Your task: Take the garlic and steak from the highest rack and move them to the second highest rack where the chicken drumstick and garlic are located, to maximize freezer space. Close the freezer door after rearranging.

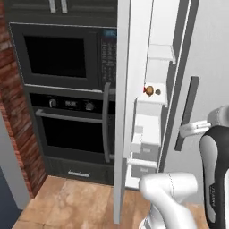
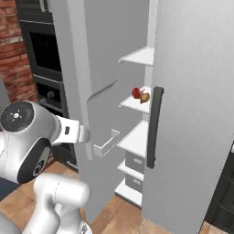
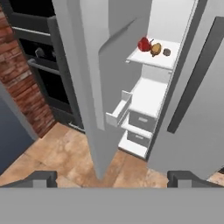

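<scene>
Steak beside chicken drumstick, long axes unclear, gripper fingers spread, empty

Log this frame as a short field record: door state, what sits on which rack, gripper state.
freezer door: tall white-grey freezer door stands ajar, moulded bins on its inner face
highest rack: flat white highest rack looks bare
second highest rack: white second highest rack carries the bright-red steak slab, the orange-brown chicken drumstick and a small dark lump
gripper: dark two-finger gripper open, holding nothing, back from the shelves
</scene>
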